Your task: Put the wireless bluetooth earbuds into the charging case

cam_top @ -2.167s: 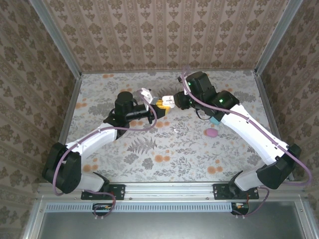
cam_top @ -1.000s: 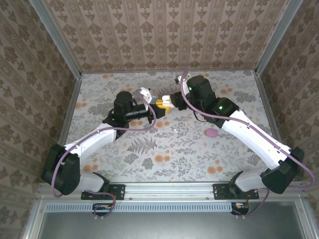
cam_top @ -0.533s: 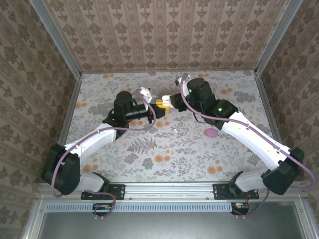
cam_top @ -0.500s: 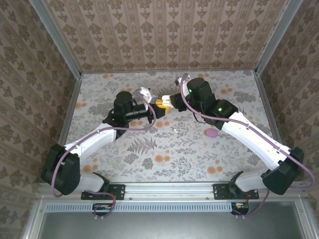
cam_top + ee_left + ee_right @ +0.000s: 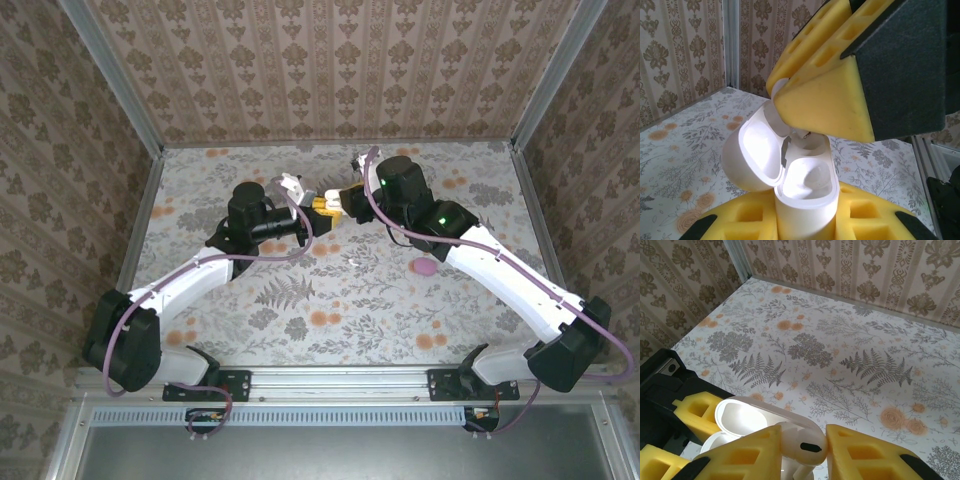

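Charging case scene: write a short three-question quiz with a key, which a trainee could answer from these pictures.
1. True or false: the charging case has its lid open.
2. The earbud in the right hand is: A white, B pink, C teal.
3. Which hand holds the charging case?
Key: 1 true; 2 A; 3 the left hand.

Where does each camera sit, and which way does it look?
Top external: above and behind, looking down on the table; both arms show.
Left wrist: on the left arm, facing the open charging case in its own jaws.
Right wrist: on the right arm, looking down past its jaws gripping an earbud.
Shared: both wrist views show the case.
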Robot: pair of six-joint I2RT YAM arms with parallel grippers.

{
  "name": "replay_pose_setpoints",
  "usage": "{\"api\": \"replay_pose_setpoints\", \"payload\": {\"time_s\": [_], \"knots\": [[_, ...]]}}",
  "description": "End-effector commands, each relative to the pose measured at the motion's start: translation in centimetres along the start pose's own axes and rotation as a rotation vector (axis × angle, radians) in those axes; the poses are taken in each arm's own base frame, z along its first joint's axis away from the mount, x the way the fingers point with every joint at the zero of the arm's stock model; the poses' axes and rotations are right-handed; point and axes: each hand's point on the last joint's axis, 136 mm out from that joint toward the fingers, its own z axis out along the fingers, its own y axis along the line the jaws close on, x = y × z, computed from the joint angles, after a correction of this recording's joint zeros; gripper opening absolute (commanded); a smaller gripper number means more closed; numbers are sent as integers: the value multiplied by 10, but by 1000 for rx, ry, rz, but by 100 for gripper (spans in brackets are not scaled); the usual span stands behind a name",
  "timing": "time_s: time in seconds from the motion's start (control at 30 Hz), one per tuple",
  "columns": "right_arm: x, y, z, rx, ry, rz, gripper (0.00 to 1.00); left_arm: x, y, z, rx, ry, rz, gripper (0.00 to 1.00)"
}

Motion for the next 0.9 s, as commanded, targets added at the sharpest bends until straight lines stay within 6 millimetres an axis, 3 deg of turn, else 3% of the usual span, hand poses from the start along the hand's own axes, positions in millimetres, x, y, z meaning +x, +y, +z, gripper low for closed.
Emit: {"api": "replay_pose_setpoints", "payload": {"time_s": [0.0, 0.87], "knots": [[7, 3, -1, -12, 13, -12, 29, -31, -9, -3, 18, -68, 48, 23], [9, 25, -11, -147, 4, -27, 39, -32, -6, -3, 6, -71, 40, 23]]}}
